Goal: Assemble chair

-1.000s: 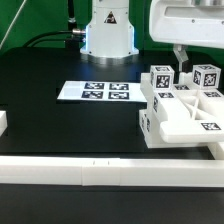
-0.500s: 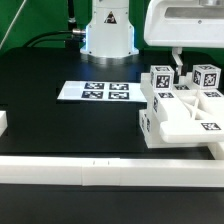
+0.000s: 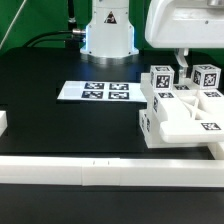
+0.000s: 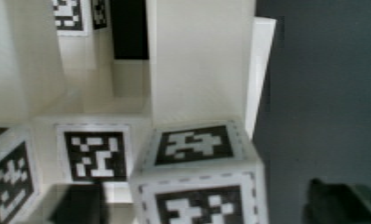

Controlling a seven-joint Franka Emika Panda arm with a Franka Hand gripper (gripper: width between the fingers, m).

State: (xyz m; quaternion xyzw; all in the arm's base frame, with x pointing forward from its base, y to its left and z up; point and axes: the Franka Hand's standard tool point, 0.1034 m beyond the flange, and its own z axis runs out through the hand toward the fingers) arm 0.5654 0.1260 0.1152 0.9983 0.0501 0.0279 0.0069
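The chair [image 3: 186,116] is a chunky white body of tagged parts at the exterior view's right, with two tagged cubes [image 3: 160,78] [image 3: 206,76] standing on its far side. My gripper [image 3: 184,62] hangs over those cubes, and one finger [image 3: 181,58] shows between them. In the wrist view my gripper [image 4: 210,208] straddles a tagged cube [image 4: 203,190]. One dark finger [image 4: 79,205] stands on each side of it, and the other finger [image 4: 342,200] is clearly apart from the cube. The jaws are open and hold nothing. White chair walls [image 4: 200,70] rise beyond the cube.
The marker board [image 3: 96,91] lies flat on the black table, in the middle. A long low white rail [image 3: 110,175] runs along the front edge. A small white block [image 3: 3,122] sits at the left edge. The robot's base [image 3: 108,30] stands at the back.
My gripper has shifted slightly above the two tagged cubes. The chair parts have not moved.
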